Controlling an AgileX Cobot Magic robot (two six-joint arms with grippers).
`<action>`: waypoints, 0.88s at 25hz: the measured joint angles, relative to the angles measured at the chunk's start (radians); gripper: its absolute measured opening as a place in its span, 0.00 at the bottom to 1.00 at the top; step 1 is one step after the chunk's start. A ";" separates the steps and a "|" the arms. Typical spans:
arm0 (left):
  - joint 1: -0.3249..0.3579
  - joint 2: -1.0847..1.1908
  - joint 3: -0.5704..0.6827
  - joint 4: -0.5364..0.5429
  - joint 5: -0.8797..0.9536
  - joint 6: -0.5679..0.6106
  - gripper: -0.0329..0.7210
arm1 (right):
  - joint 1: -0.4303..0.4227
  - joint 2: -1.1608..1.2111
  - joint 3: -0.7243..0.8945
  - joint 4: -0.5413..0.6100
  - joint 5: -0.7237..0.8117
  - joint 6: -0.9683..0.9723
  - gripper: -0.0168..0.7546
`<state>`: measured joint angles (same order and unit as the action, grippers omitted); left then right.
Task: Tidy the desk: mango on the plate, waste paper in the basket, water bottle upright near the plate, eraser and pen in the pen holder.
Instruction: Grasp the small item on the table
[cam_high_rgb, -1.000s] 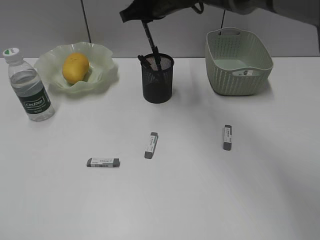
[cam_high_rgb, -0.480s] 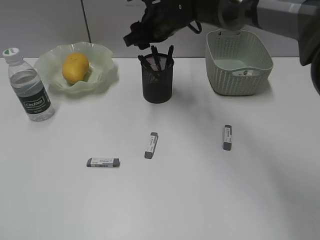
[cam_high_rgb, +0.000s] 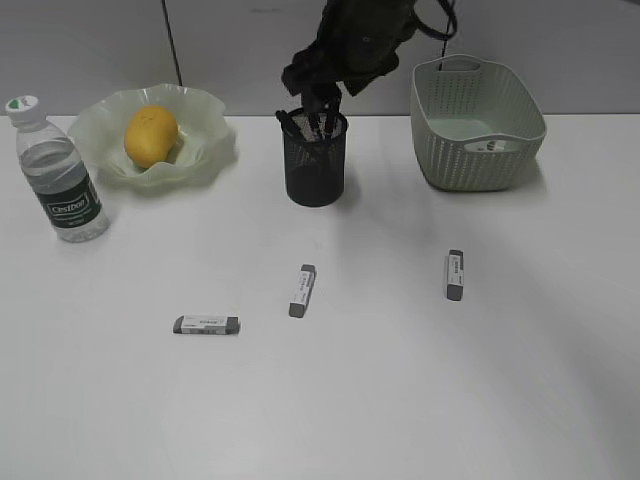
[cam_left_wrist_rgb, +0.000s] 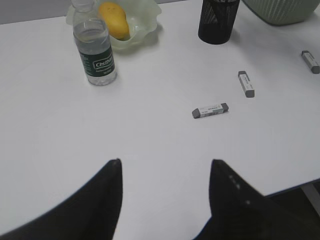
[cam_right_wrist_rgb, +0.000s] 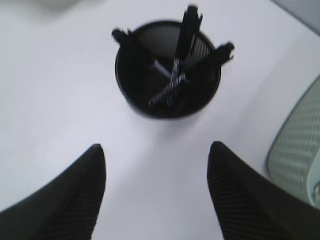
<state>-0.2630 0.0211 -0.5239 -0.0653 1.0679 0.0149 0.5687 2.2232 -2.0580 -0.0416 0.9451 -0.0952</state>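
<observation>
My right gripper hangs open just above the black mesh pen holder, with nothing between its fingers. In the right wrist view the holder has three black pens leaning inside it, beyond my open right gripper. Three grey erasers lie on the desk: one at the left, one in the middle, one at the right. The mango rests on the plate. The water bottle stands upright beside it. A small waste paper scrap lies in the basket. My left gripper is open over bare desk.
The erasers lie well ahead of my left gripper. The bottle and plate are at the far left, the pen holder at the far middle. The basket's wall stands close on my right gripper's right.
My right gripper held a pen over the holder, has let it drop in and opened. The arm has since shifted right above the holder. The left arm has not moved.
</observation>
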 joint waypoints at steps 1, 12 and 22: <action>0.000 0.000 0.000 0.000 0.000 0.000 0.61 | -0.001 -0.015 0.000 0.000 0.056 0.000 0.68; 0.000 0.000 0.000 0.000 0.000 0.000 0.61 | -0.131 -0.332 0.312 0.142 0.211 0.015 0.68; 0.000 0.000 0.000 0.000 0.000 0.000 0.61 | -0.341 -0.801 0.888 0.145 0.049 0.035 0.68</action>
<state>-0.2630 0.0211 -0.5239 -0.0653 1.0679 0.0149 0.2281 1.4220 -1.1702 0.1031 0.9945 -0.0604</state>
